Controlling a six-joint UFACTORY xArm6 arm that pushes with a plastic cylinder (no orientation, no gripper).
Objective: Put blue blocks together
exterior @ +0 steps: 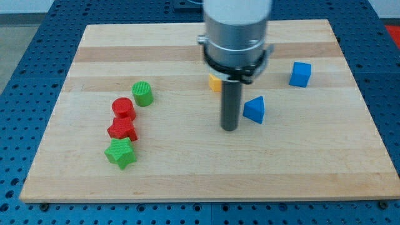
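Observation:
A blue triangular block (254, 110) lies right of the board's middle. A blue cube (300, 74) lies up and to the right of it, well apart. My tip (229, 128) rests on the board just left of the blue triangular block, a small gap away, slightly below its level.
An orange block (215, 83) is partly hidden behind the rod's mount. At the view's left stand a green cylinder (143, 94), a red cylinder (124, 108), a red star (122, 130) and a green star (120, 153). The wooden board (200, 175) lies on a blue perforated table.

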